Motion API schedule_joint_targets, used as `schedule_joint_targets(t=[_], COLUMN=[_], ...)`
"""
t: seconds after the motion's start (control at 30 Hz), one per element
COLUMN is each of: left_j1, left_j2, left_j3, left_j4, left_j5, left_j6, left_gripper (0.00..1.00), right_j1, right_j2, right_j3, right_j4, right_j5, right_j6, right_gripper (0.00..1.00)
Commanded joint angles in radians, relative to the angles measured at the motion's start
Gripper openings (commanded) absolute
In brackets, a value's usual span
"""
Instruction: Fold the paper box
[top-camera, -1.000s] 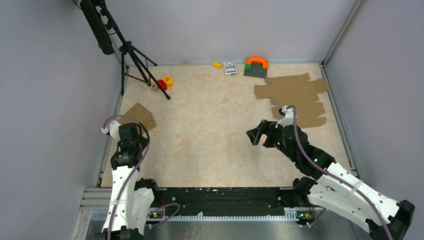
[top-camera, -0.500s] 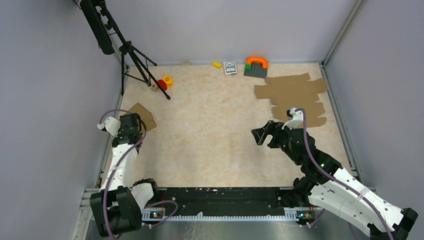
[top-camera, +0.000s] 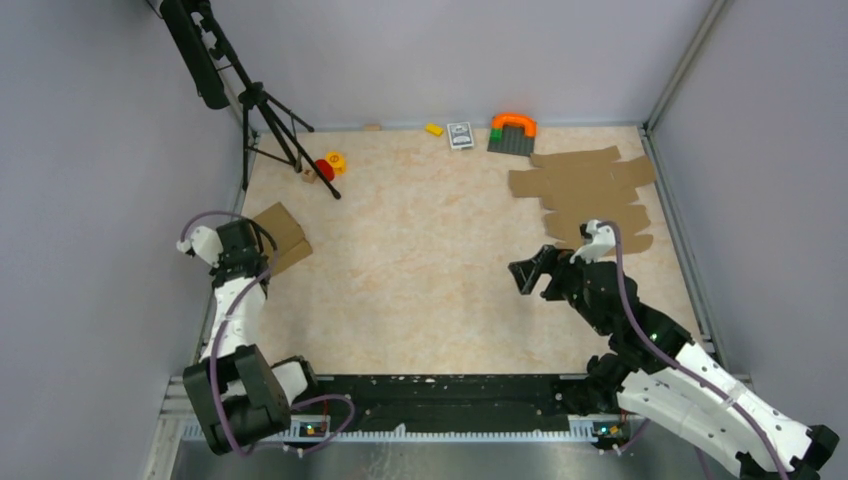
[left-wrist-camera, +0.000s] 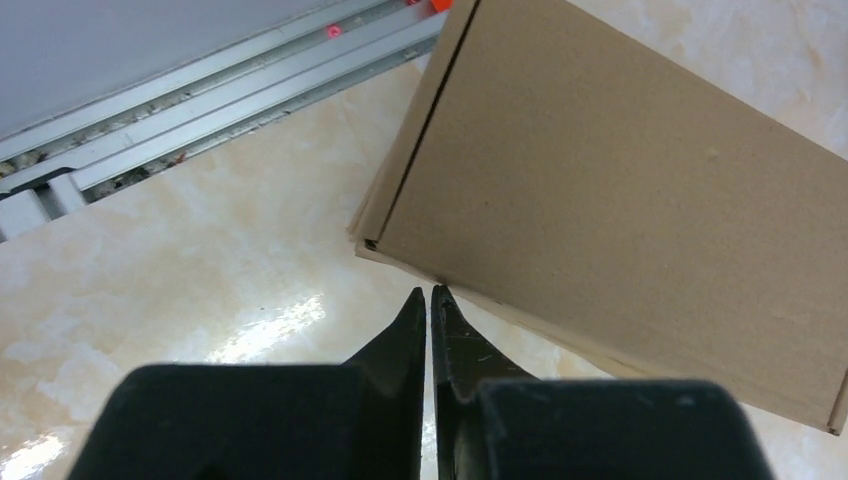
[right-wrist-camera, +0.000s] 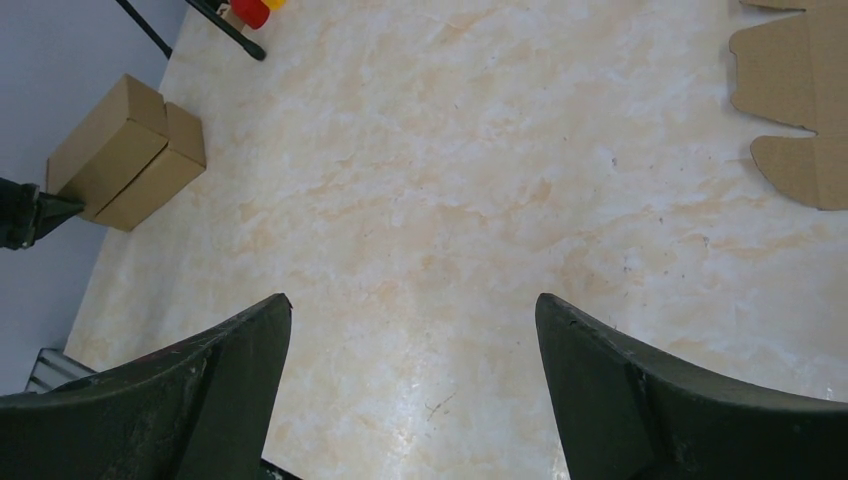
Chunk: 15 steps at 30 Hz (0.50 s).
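Reach favoured the left arm: the paper box (top-camera: 285, 228) lay folded by the table's (top-camera: 420, 270) left edge, askew to it, just ahead of the left gripper (left-wrist-camera: 429, 296), jaws pressed together and empty. The right gripper (right-wrist-camera: 412, 302), jaws spread wide, was well apart, mid-table.

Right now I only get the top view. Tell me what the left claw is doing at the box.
Observer: In the left wrist view, the left claw is shut with nothing in it. Its tips are at the box's near edge, and I can't tell if they touch.
Operator: Report the box's state.
Observer: It is folded shut, with a thin dark gap along the seam at the nearest corner.
Operator: Now give me the right claw.
Observer: In the right wrist view, the right claw is wide open over bare table. The sheets lie at the frame's right edge, clear of its fingers.
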<state>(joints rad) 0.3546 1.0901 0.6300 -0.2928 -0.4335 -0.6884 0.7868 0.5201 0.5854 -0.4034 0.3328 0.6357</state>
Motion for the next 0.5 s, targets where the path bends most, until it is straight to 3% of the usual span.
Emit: schedule_joint_targets(t=[0.0,0.13,0.23,0.3,0.4,0.43,0.47], left_j1=[0.006,-0.007,-0.050,-0.057,-0.072,-0.087,-0.114], left_j2=[0.022,-0.057,-0.176,-0.251,-0.310,-0.310,-0.300], left_j3=[0.053,-0.013,-0.107,-0.173,-0.217,-0.216,-0.216], left_j4=[0.029,0.018,0.066,0.133,0.178,0.179,0.186], left_j5=[0.068,0.134,0.203,0.246,0.208,0.171,0.137], left_j6=[0.017,-0.022,0.003,0.044,0.111,0.133,0.152], left_gripper=[0.05,0.09,0.24,0.45,0.85,0.95,0.98], right_j1=[-0.006,-0.006,-0.006,-0.006,-0.006,-0.006,-0.007], right_j2=[-0.021,-0.030,-0.033,-0.024,0.018,0.040,0.066], right_j3=[0.048,0.028,-0.010,-0.046,-0.096,-0.105,-0.108], right_j4=[-0.012,0.016,0.118,0.210,0.335,0.374,0.395], right_j5=[0.018,0.027,-0.020,-0.033,0.040,0.060,0.089], right_j6=[-0.015,-0.046,-0.148,-0.198,-0.263,-0.300,-0.333], right_gripper=[0.90,0.90,0.90,0.90,0.92,0.92,0.93])
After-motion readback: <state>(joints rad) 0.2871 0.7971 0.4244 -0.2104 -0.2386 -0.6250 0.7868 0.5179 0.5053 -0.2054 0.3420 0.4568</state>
